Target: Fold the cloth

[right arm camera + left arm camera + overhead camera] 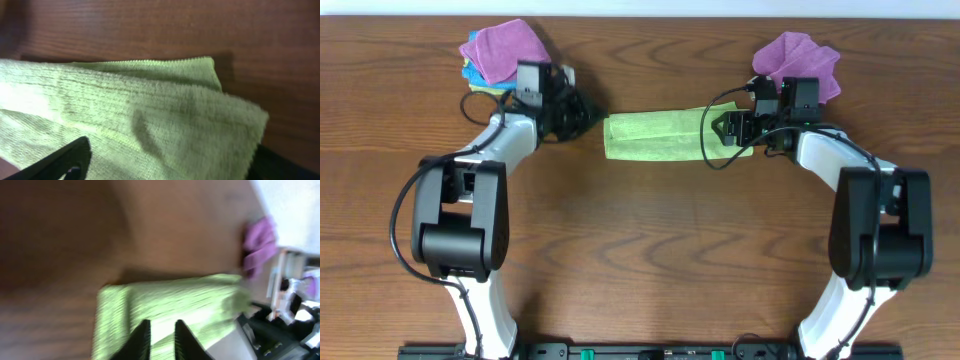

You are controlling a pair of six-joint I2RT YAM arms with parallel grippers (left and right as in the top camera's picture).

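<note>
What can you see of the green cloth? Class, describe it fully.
The cloth is lime green, soft and fuzzy, with fine ribs. It is folded into a long strip, its layers showing at one corner, and it lies flat on the wooden table between the two arms. The right gripper is over its right end with fingers spread. The left gripper sits just off its left end.

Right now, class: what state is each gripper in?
Left gripper: nearly closed, empty, by the cloth.
Right gripper: open, above the cloth.
</note>
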